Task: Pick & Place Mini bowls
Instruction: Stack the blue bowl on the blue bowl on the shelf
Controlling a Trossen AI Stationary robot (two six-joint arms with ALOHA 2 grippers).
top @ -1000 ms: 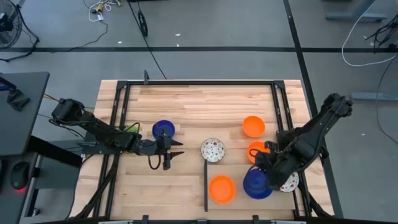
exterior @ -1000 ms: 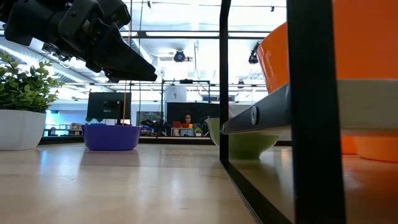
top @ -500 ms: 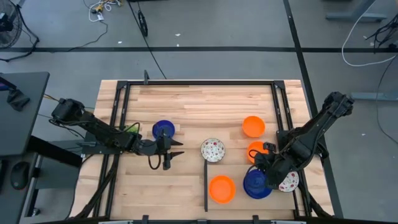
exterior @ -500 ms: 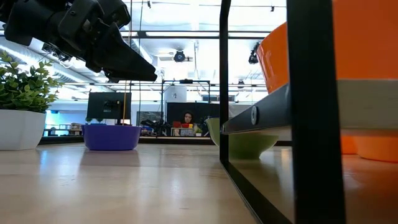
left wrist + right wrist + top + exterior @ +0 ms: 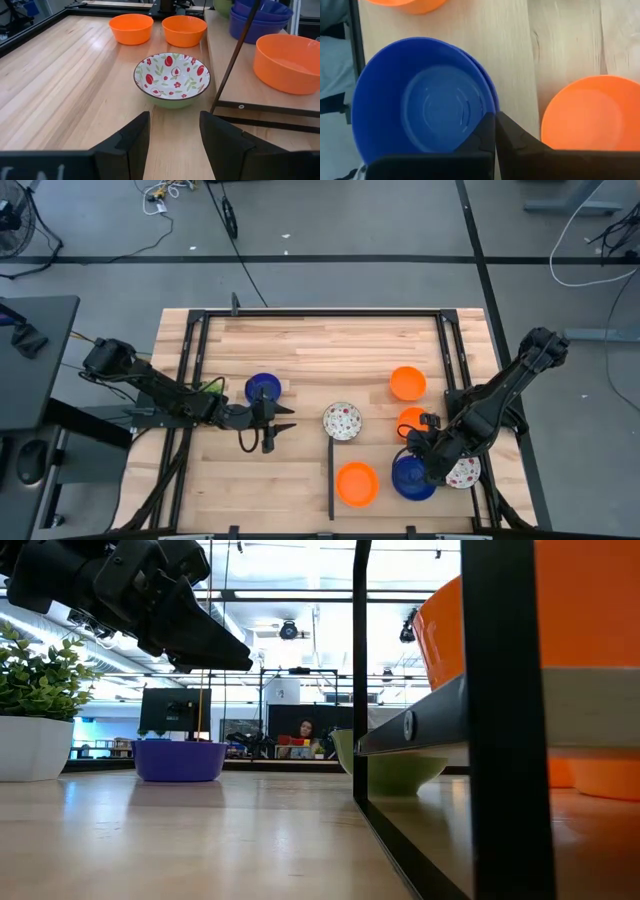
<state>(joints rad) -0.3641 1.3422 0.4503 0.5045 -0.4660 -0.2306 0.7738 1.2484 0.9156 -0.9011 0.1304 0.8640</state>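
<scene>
Blue mini bowls (image 5: 420,100) stacked mouth-up, right gripper (image 5: 495,131) fingers together over their rim.

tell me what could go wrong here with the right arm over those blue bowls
The right gripper is shut over stacked blue bowls, so it may lift two at once or slip off the rim. An orange bowl and a patterned bowl sit close by and could get knocked.
</scene>
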